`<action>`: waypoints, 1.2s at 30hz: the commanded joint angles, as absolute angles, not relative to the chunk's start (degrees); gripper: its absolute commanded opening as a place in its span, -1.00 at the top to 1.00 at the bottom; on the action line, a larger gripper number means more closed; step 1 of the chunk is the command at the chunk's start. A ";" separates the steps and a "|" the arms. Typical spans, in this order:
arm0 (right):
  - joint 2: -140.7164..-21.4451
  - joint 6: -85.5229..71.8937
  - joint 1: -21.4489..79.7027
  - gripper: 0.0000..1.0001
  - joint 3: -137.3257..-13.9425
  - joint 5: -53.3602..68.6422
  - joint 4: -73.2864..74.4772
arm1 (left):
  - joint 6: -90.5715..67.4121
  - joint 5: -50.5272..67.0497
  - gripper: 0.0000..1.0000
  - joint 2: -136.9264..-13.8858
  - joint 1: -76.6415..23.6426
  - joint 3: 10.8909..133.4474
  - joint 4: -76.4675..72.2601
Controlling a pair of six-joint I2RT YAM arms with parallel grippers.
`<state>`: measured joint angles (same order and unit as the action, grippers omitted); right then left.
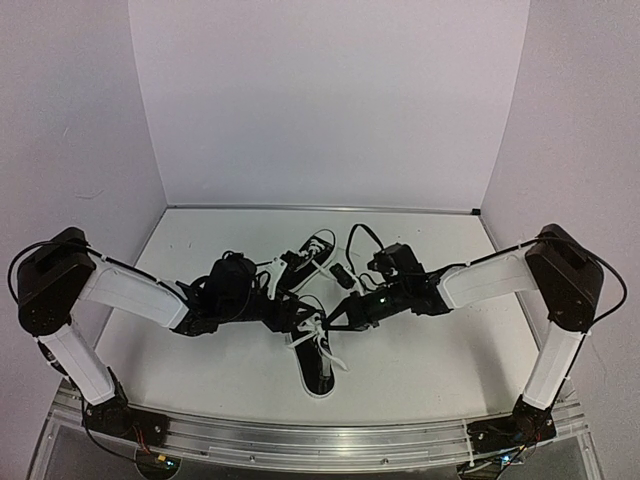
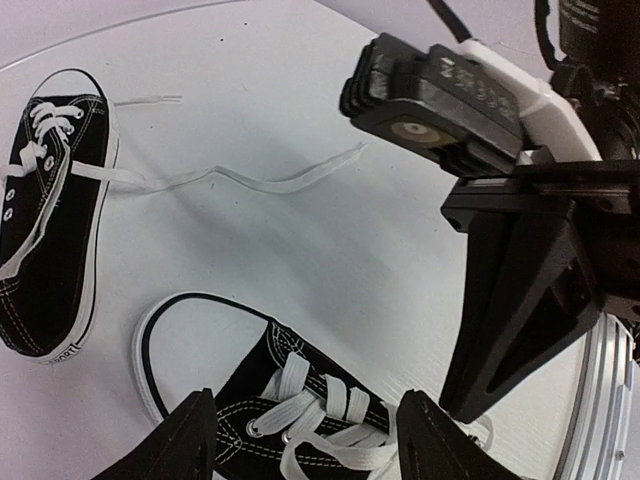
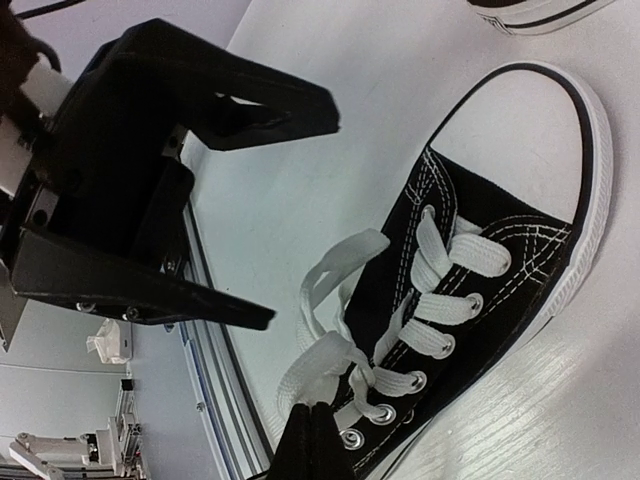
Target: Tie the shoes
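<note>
While the near shoe (image 1: 318, 372) is black canvas, its white laces (image 3: 330, 290) lie loose.

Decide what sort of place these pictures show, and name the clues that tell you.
Probably a robotics lab test bench. Two robot arms are bolted to a metal rail at the near edge of the table, plain white walls box it in, and two small sneakers lie on it as props.

Left tool (image 1: 293, 318), right tool (image 1: 335, 318) crowd over near shoe (image 1: 318, 368); far shoe (image 1: 312, 248) just behind; table (image 1: 440, 370) open at sides.
</note>
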<state>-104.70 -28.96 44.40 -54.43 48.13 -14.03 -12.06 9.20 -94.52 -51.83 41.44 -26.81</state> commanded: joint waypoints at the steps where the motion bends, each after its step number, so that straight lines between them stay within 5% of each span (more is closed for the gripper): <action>1: -102.48 -27.60 45.16 1.00 -55.19 47.30 -14.54 | -17.52 12.66 -0.27 -97.24 -50.27 44.77 -25.72; 10: -102.16 -27.01 45.75 1.00 -55.28 46.53 -13.62 | -17.89 19.62 -0.41 -101.22 -49.57 47.09 -25.04; 23: -100.98 -27.26 45.69 1.00 -55.10 43.22 -12.27 | -3.93 29.35 -0.01 -94.20 -48.99 42.89 -20.63; 36: -101.88 -27.42 45.71 1.00 -55.89 43.23 -12.13 | 11.53 27.86 -0.20 -94.24 -49.04 46.48 -12.57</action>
<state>-103.46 -27.92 45.43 -54.43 43.79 -11.92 5.16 27.86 -94.15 -49.39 42.19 -15.27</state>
